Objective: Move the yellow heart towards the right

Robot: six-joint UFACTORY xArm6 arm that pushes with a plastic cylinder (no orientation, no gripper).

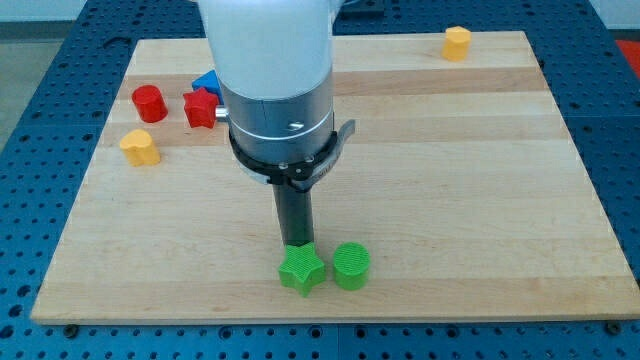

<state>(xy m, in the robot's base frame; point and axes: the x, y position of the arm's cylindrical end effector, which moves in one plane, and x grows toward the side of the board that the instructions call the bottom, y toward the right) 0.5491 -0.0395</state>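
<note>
No gripper was fitted, so nothing could spread or pinch; my tip (296, 243) stood touching the green star (301, 269), well apart from the yellow heart (140, 147) near the bench's (480, 180) left edge. The push was not yet begun. A blue block (207, 80) was half hidden behind the arm; the far-right yellow block (457, 43) was possibly a hexagon
</note>
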